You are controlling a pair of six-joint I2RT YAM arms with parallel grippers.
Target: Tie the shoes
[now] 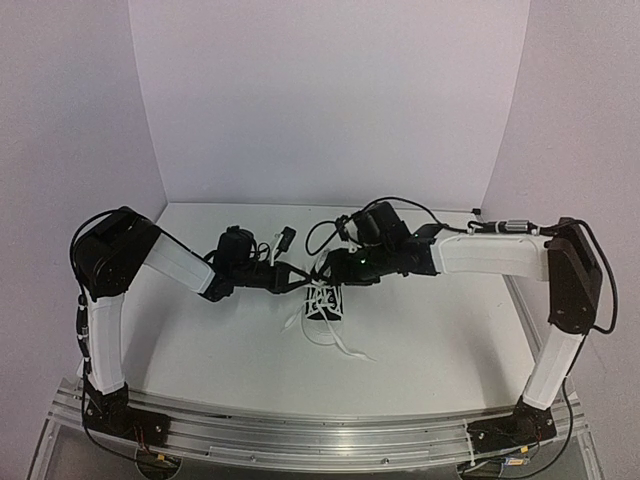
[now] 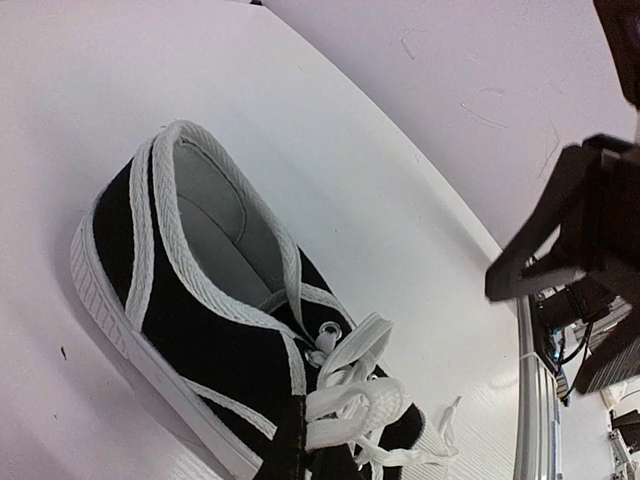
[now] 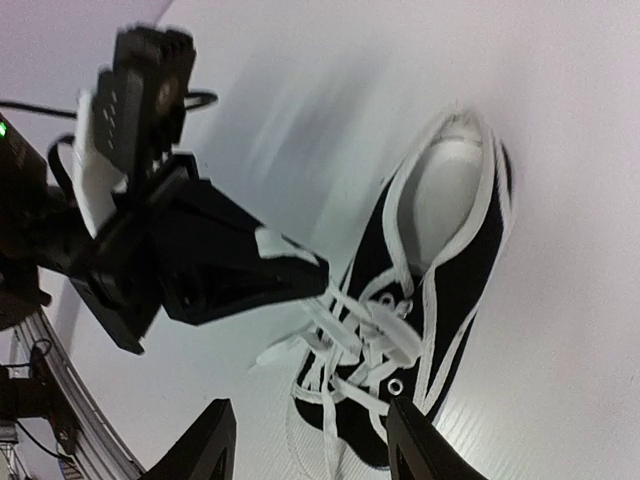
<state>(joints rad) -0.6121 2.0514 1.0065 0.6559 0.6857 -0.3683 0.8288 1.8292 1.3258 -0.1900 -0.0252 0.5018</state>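
We judge the left end effector clenched on a white flat lace for tension, the right end effector released, black canvas sneaker just ahead, ready to grasp

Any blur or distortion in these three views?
Top external: soft, evenly lit, the sneaker small and low in detail. Left wrist: sneaker sharp, table edge bowed by the wide lens. Right wrist: streaky blur on the sneaker and laces; left gripper a dark, detail-poor mass.
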